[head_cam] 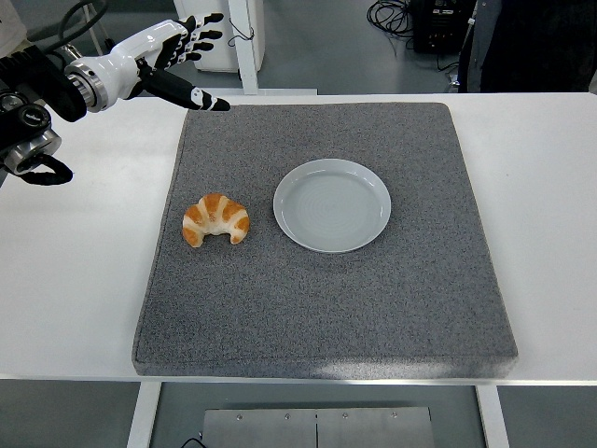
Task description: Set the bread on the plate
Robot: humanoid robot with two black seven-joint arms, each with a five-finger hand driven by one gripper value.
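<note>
Up in the upper left, my left hand (173, 58) holds nothing, fingers (207, 33) spread. Bread (216, 219) sits left of the plate (332, 204). I should come down slowly over it.

The table (560, 233) was white, its near edge running along the bottom; a large grey mat (326, 308) lay flat on it, covering most of the middle and leaving bare white strips at left, right and back; on the mat sat a croissant (216, 219) and, just to its right, a pale round plate (332, 204), apart from it.
</note>
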